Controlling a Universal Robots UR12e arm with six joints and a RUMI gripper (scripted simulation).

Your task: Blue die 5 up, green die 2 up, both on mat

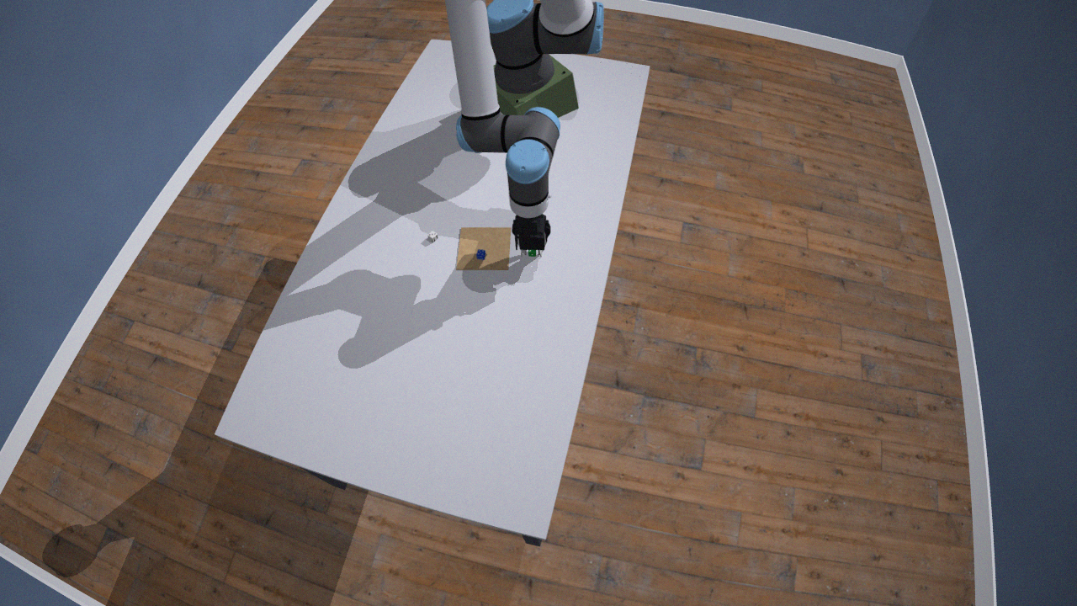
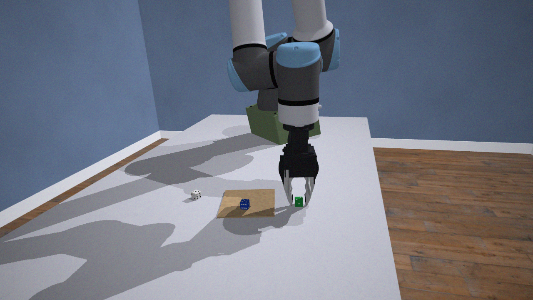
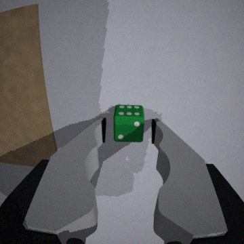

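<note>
The green die (image 1: pixel 532 252) (image 2: pixel 298 201) (image 3: pixel 129 128) sits flat on the white table, just right of the tan mat (image 1: pixel 470 241) (image 2: pixel 257 197) (image 3: pixel 20 85) and off it. The wrist view shows a two-pip face and a six-pip face. My gripper (image 1: pixel 531 249) (image 2: pixel 298 203) (image 3: pixel 129 120) is lowered to the table with a finger on each side of the green die, and a small gap shows on both sides. The blue die (image 1: pixel 480 255) (image 2: pixel 244 203) sits on the mat. The white die (image 1: pixel 432 237) (image 2: pixel 195 194) lies on the table left of the mat.
The white table (image 1: pixel 414 391) (image 2: pixel 335 242) stands on a wooden floor. The arm's green base block (image 1: pixel 560 93) (image 2: pixel 262 126) sits at the table's far end, behind the mat. The arm casts broad shadows over the table's left half.
</note>
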